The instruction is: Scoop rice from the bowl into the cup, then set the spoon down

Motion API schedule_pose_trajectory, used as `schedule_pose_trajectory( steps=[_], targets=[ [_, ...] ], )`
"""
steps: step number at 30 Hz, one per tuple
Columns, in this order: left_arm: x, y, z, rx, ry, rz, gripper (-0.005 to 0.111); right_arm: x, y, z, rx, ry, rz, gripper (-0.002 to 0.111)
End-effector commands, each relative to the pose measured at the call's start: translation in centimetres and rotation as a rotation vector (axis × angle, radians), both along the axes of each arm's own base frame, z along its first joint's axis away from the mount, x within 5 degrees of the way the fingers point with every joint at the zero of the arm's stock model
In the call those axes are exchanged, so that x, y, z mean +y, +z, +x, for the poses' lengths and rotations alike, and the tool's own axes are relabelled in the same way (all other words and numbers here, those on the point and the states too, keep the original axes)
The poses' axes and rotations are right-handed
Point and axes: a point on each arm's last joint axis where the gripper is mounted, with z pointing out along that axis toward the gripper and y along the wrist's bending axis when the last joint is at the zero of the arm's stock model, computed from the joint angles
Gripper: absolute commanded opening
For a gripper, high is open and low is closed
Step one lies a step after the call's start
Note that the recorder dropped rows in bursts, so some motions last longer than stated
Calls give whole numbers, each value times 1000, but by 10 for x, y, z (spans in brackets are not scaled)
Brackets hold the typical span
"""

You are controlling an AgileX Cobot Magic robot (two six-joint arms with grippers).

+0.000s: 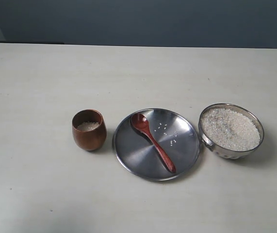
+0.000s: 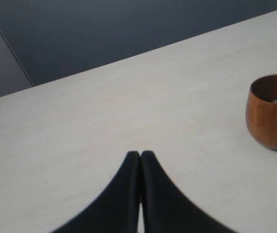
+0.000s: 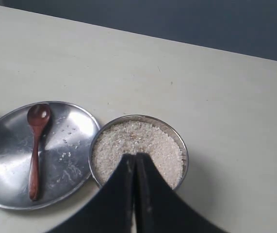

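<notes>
- A small, barrel-shaped, dark reddish-brown wooden cup (image 1: 89, 129) stands upright on the pale, off-white table (image 1: 41, 77), towards the left of the exterior view.
- A shallow layer of white rice (image 1: 88, 126) lies in the bottom of the cup, well below its rim.
- Just to the right of the cup, apart from it, lies a flat, round, shiny steel plate (image 1: 138, 155).
- A dark reddish-brown wooden spoon (image 1: 153, 141) with a round head and slim handle rests on the plate. Its head is near the plate's far-left part and its handle runs slantwise towards the near-right edge.
- The spoon's head faces up and looks empty.
- A few stray grains (image 1: 170, 136) lie scattered on the plate to the right of the spoon.
- A round, deep, shiny steel bowl (image 1: 216, 148) sits right of the plate. Their rims are very close; I cannot tell whether they touch.
- The bowl is filled nearly to its rim with a heap of off-white uncooked grains (image 1: 230, 128).
- The left gripper (image 2: 140, 155) has its two black fingers pressed together with nothing between them. It is above bare table, with the cup off to one side.
- The right gripper (image 3: 135, 158) is likewise closed tight and holds nothing. In its wrist view the tips show in front of the bowl's rice, and the spoon lies free on the plate beside it.
</notes>
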Motion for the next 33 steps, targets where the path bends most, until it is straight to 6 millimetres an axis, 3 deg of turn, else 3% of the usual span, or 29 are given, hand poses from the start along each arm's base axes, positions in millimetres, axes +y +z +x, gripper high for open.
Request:
schedule_pose_trajectory(
  steps=[1, 8, 33],
  targets=[
    [-2, -3, -1, 12, -3, -59, 0, -1, -1, 0, -2, -7, -2, 0],
    [-4, -3, -1, 20, -10, -133, 0, -1, -1, 0, -3, -3, 2, 0],
    [-4, -3, -1, 21, -10, -126, 0, -1, -1, 0, -2, -8, -3, 0]
  ],
)
